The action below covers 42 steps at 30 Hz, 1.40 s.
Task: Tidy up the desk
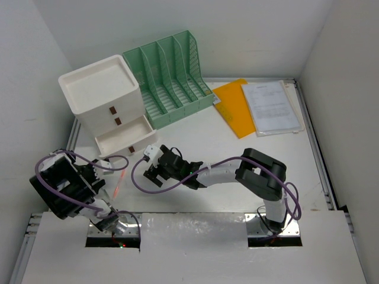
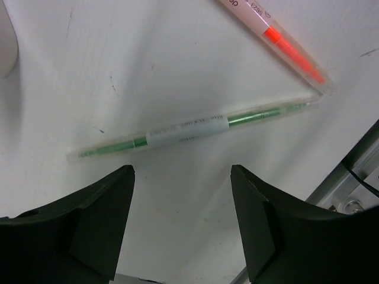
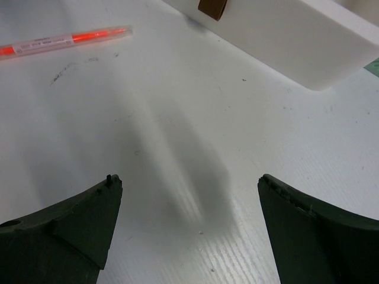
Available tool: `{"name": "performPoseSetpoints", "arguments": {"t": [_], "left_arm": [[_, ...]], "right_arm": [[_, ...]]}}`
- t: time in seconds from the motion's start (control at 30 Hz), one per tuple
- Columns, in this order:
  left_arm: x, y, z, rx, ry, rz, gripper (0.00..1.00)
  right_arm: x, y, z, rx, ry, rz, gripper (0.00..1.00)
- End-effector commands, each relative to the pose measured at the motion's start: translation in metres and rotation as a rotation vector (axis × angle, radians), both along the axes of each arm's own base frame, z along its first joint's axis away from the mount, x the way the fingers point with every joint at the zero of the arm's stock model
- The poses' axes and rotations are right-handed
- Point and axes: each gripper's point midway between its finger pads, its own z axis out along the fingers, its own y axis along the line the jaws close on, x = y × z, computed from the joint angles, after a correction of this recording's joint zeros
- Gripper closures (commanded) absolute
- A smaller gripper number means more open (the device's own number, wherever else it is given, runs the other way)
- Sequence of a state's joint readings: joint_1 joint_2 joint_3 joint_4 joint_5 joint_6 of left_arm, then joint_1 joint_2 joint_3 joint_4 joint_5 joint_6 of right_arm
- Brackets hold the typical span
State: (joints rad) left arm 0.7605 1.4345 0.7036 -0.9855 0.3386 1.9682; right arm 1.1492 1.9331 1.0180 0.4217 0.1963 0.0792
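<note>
A: What is the left wrist view showing that the top view is hiding?
B: 2 pens lying on the desk (image 1: 225, 148); a green pen (image 2: 189, 130) is sitting just beyond the left gripper (image 2: 182, 177), jaws apart, holding nothing; an orange pen (image 2: 284, 38) is meeting its end.
A: And the right wrist?
B: The right gripper (image 3: 189, 183) is gaping wide over bare desk; the white drawer box (image 3: 284, 35) is sitting ahead.

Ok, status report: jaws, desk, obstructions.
Left jaws open, green pen just ahead. Right jaws open by open drawer. Desk untidy: red pen, papers loose. Nothing blocking.
</note>
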Motion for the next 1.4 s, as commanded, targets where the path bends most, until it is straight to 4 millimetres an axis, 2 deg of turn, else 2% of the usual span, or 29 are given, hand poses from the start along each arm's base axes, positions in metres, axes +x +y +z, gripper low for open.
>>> {"name": "performPoseSetpoints", "arguments": {"t": [0.0,0.13,0.23,0.27,0.33,0.37,0.4,0.43,0.5,0.53,0.57,0.63,0.67,0.7,0.73,0.8,1.0,1.17,1.3,1.37], "left_arm": [[0.006,-0.008,0.000,-0.035,-0.045,-0.100,0.36],[0.003,-0.009,0.009,-0.047,-0.025,-0.106,0.37],[0.010,-0.011,0.023,-0.060,-0.054,-0.082,0.36],[0.022,-0.012,0.032,-0.079,-0.100,-0.049,0.35],[0.035,-0.014,0.043,-0.117,-0.094,0.128,0.34],[0.048,-0.015,0.052,-0.146,-0.125,0.191,0.34],[0.051,-0.015,0.055,-0.169,-0.114,0.266,0.34],[0.053,-0.014,0.055,-0.195,-0.077,0.428,0.34],[0.054,-0.008,0.051,-0.200,-0.044,0.614,0.34],[0.059,-0.001,0.049,-0.207,-0.040,0.778,0.34],[0.051,0.001,0.040,-0.200,-0.010,0.850,0.35],[0.053,0.010,0.033,-0.184,-0.028,0.975,0.36],[0.044,0.007,0.021,-0.164,-0.002,1.007,0.36],[0.043,0.009,0.018,-0.153,-0.013,1.043,0.37],[0.046,0.014,0.015,-0.135,-0.041,1.057,0.37],[0.041,0.009,0.008,-0.145,-0.025,1.078,0.37],[0.049,0.009,0.013,-0.174,-0.055,1.083,0.38],[0.032,0.012,-0.004,-0.096,-0.007,1.071,0.42],[0.012,0.005,-0.017,-0.055,0.051,1.047,0.51],[0.006,0.006,-0.021,-0.028,0.064,1.038,0.53]], "right_arm": [[-0.003,0.015,0.012,0.041,0.003,0.021,0.07],[-0.004,0.015,0.009,0.033,0.011,0.026,0.07],[-0.004,0.015,0.007,0.031,0.013,0.025,0.07],[-0.004,0.015,0.006,0.029,0.016,0.024,0.07],[-0.003,0.014,0.007,0.029,0.014,0.020,0.07],[-0.004,0.013,0.007,0.027,0.014,0.019,0.07],[-0.004,0.013,0.007,0.026,0.015,0.018,0.07],[-0.004,0.011,0.007,0.027,0.016,0.014,0.07],[-0.004,0.011,0.009,0.032,0.016,0.013,0.07],[-0.004,0.010,0.009,0.029,0.013,0.013,0.07],[-0.004,0.010,0.008,0.021,0.016,0.015,0.07],[-0.004,0.010,0.007,0.009,0.018,0.013,0.07],[-0.003,0.011,0.007,0.007,0.019,0.013,0.07],[-0.003,0.011,0.007,0.006,0.019,0.012,0.07],[-0.003,0.011,0.007,0.006,0.020,0.011,0.07],[-0.003,0.008,0.006,0.005,0.019,-0.001,0.07],[-0.001,0.007,0.000,-0.012,0.023,-0.015,0.07],[0.002,0.006,0.001,-0.019,0.013,-0.025,0.07],[0.002,0.006,0.002,-0.023,0.010,-0.025,0.07],[0.002,0.007,0.000,-0.024,0.014,-0.025,0.07]]}}
